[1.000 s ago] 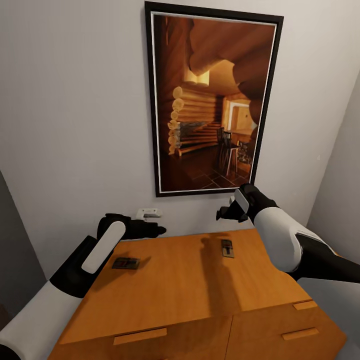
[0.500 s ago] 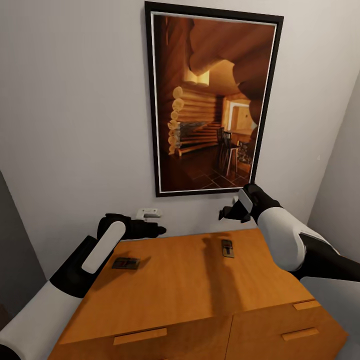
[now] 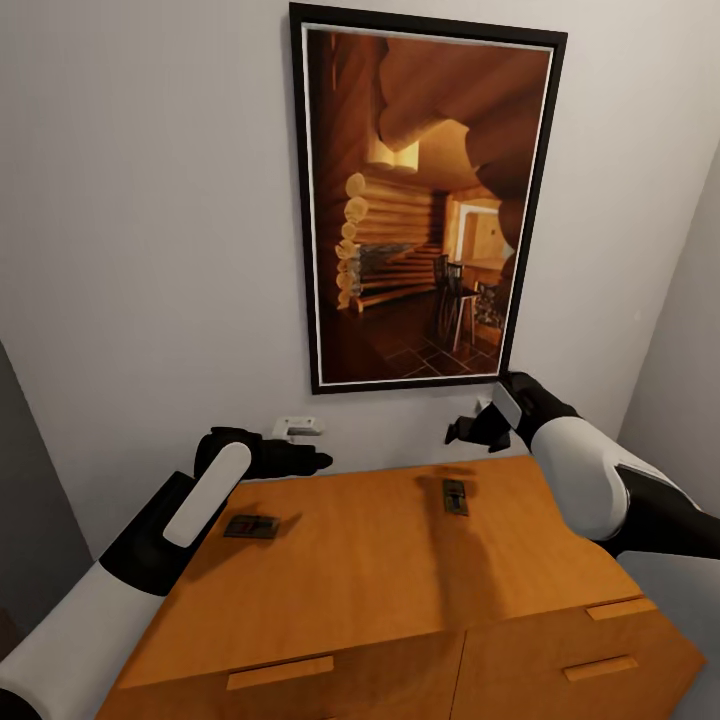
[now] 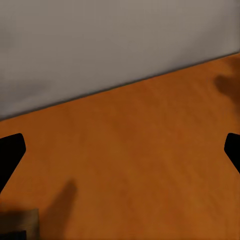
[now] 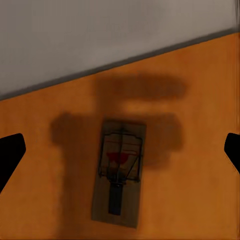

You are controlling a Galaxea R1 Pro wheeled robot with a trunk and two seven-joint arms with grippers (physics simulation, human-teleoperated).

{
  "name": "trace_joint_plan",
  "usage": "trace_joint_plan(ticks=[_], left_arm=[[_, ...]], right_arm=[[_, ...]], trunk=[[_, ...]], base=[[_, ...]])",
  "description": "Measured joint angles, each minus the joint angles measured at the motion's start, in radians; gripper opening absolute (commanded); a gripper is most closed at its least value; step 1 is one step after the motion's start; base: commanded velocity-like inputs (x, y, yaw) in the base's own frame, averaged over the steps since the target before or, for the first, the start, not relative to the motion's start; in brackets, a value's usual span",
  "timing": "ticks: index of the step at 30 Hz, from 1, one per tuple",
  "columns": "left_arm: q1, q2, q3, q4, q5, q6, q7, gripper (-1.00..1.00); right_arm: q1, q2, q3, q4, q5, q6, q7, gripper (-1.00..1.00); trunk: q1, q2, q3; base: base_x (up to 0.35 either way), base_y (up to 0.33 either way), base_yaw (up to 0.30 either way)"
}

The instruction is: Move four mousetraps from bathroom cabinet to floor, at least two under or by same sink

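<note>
Two mousetraps lie on top of the orange-brown cabinet (image 3: 370, 570): one mousetrap (image 3: 252, 526) at the left, just beside my left forearm, and another mousetrap (image 3: 456, 497) near the back right. My left gripper (image 3: 312, 462) hovers over the cabinet's back edge, past the left trap, open and empty. A little above the right trap hangs my right gripper (image 3: 466, 431), close to the wall. In the right wrist view that mousetrap (image 5: 119, 172) sits below the open gripper (image 5: 120, 152), its black fingertips (image 5: 10, 155) spread wide. The left wrist view's fingertips (image 4: 10, 155) are also far apart over bare wood.
A tall black-framed picture (image 3: 425, 200) of a log-cabin interior hangs on the white wall behind the cabinet. A white wall socket (image 3: 298, 427) sits just above the cabinet's back edge. Drawer fronts with bar handles (image 3: 280, 672) face me. A grey wall closes in at right.
My right arm has drifted a little to the right and slightly down, still above the right mousetrap. The left arm and both traps have not moved.
</note>
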Motion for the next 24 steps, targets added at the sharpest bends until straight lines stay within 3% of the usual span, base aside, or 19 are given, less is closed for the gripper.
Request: trace_joint_plan(ticks=[9, 24], left_arm=[[0.000, 0.000, 0.000, 0.000, 0.005, 0.000, 0.000, 1.00], [0.000, -0.001, -0.001, 0.000, 0.009, 0.000, 0.000, 1.00]], right_arm=[[0.000, -0.032, -0.003, 0.028, 0.000, -0.017, 0.034, 1.00], [0.001, -0.039, -0.006, 0.061, 0.000, -0.032, 0.062, 1.00]], trunk=[[0.000, 0.000, 0.000], [0.000, 0.000, 0.000]], base=[[0.000, 0.000, 0.000], [0.000, 0.000, 0.000]])
